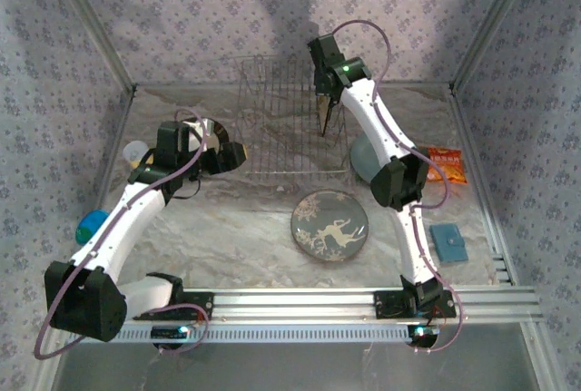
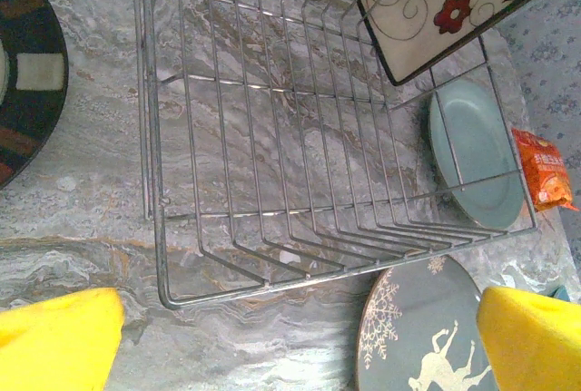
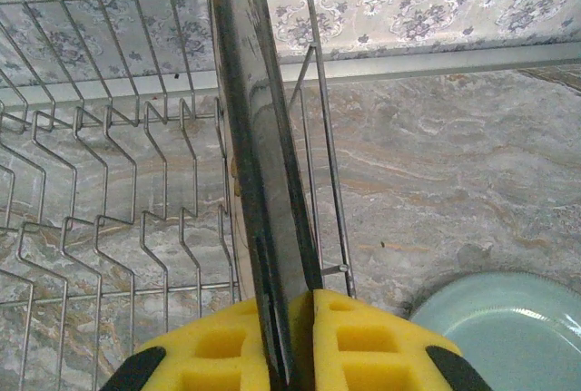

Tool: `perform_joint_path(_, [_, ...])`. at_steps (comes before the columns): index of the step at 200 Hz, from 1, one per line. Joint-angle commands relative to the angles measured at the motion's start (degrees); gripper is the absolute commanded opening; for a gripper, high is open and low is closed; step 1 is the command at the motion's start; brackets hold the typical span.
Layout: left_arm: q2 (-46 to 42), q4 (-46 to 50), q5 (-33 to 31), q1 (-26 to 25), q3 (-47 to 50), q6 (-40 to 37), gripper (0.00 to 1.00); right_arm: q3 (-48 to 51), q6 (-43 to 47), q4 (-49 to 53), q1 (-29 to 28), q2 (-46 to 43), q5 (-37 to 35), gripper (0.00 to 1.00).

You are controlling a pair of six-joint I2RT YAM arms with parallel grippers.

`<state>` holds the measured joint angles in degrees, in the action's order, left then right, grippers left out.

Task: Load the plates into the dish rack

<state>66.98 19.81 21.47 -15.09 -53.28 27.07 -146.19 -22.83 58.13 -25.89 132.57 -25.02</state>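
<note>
Right wrist: my right gripper (image 3: 292, 337) sits nearest, its yellow pads (image 3: 363, 337) pinched tight on the edge of the square plate (image 3: 263, 164). The plate stands upright and edge-on at the right end of the dish rack (image 3: 109, 191); I cannot tell if it's seated. The pale blue plate (image 3: 508, 327) lies flat beside the rack.

Left wrist: my left gripper (image 2: 290, 341) is spread wide and holds nothing. The deer plate (image 2: 422, 337) lies just outside the wire, and the brown-rimmed plate (image 2: 27, 73) lies apart from the rack.

Top: the deer plate lies flat, nearer my bases than the rack.

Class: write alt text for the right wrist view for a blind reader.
Yellow-padded jaws clamp a plate, seen edge-on and upright, at the right end of a wire dish rack. A pale blue plate lies on the marbled table, lower right.
</note>
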Motion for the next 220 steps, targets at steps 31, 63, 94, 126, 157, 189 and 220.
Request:
perform_joint_path(31, [-1.1, -0.2, 0.8, 0.4, 0.4, -0.8, 0.99, -4.6, 1.4, -8.8, 0.5, -1.4, -5.6, 0.0])
perform_joint_path(63, [-1.6, 0.4, 0.5, 0.5, 0.8, -1.2, 0.99, -4.7, 1.6, -9.5, 0.4, -1.1, -6.1, 0.0])
perform_joint_path(94, [-1.6, 0.0, 0.7, 0.7, 1.2, -1.3, 0.99, -4.7, 2.2, -10.7, 0.1, -1.1, -6.6, 0.0])
perform_joint_path(126, [-0.8, -0.1, 1.1, 0.8, 0.9, -1.7, 0.99, -5.2, 3.0, -13.0, 0.1, -0.6, -7.2, 0.0])
perform_joint_path(157, [-0.9, 0.0, 1.2, 0.9, 0.9, -2.0, 0.99, -7.3, 4.1, -13.9, 0.1, 1.0, -7.6, 0.0])
perform_joint_path(189, [-0.6, 0.1, 1.3, 1.0, 1.0, -2.2, 0.99, -7.8, 4.8, -14.7, 0.2, 1.8, -8.5, 0.0])
perform_joint_path(220, [-0.5, 0.1, 1.5, 1.1, 1.1, -2.1, 0.99, -7.8, 5.2, -15.4, 0.4, 1.8, -9.1, 0.0])
